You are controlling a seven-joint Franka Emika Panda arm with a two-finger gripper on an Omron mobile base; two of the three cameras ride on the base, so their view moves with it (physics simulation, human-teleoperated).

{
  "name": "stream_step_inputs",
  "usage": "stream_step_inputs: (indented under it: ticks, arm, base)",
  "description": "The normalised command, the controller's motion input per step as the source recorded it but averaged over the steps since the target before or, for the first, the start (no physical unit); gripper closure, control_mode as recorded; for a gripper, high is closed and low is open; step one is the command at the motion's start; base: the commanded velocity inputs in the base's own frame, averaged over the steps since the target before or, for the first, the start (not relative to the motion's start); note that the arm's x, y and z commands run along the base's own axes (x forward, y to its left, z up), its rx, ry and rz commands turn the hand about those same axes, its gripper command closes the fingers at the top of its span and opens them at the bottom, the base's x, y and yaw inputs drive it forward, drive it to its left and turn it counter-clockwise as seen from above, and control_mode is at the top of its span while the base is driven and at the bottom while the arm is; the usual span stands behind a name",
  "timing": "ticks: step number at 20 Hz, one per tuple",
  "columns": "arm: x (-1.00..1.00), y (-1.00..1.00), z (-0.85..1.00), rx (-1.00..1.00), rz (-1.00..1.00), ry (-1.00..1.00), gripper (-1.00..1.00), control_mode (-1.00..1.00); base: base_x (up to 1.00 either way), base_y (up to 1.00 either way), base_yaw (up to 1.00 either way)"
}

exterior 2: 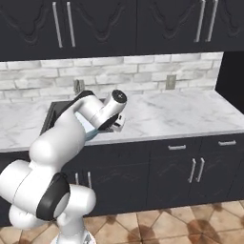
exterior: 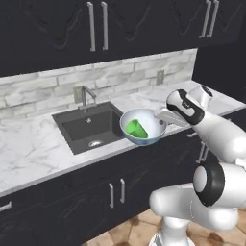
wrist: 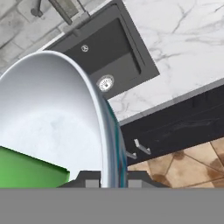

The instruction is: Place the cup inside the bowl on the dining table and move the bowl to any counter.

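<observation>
Left base view: bowl (exterior: 144,126) is held up off the bench (exterior: 33,149), hanging over the right edge of the dark sink (exterior: 89,126) and the marble just beside it. Cup (exterior: 136,129) lies on its side inside the bowl, green against the white interior. Arm comes in from the right; fingers (exterior: 161,116) meet the bowl's right rim. Faucet (exterior: 85,93) stands behind the sink, dark cabinets (exterior: 110,190) sit below the bench, brick backsplash (exterior: 110,72) behind.

Right base view: arm blocks most of the bowl; only a pale blue sliver of the bowl (exterior 2: 90,131) shows under the wrist, above the bench front edge near the sink (exterior 2: 55,112). Fingers are hidden behind the hand here. Wall outlet (exterior 2: 170,81) is on the backsplash, tile floor (exterior 2: 190,224) below.

Hand view: fingers (wrist: 111,179) are clamped on the bowl rim (wrist: 105,131), one tip on each side of the wall. White interior is on the left with the cup (wrist: 26,170) low in it. Sink (wrist: 109,57) with its drain (wrist: 105,82) lies beyond the rim.
</observation>
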Motion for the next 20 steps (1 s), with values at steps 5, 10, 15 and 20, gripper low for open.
stream_step_inputs:
  ticks: [5, 10, 15, 20]
  arm:
    - [0.00, 0.00, 0.00, 0.00, 0.00, 0.00, 1.00, 1.00]
    - [0.00, 0.00, 0.00, 0.00, 0.00, 0.00, 1.00, 1.00]
    - [0.00, 0.00, 0.00, 0.00, 0.00, 0.00, 1.00, 1.00]
    - [0.00, 0.00, 0.00, 0.00, 0.00, 0.00, 1.00, 1.00]
  base:
    - [0.04, -0.70, 0.05]
    - [0.04, -0.68, 0.07]
    - [0.12, -0.62, 0.10]
    - [0.25, -0.52, 0.14]
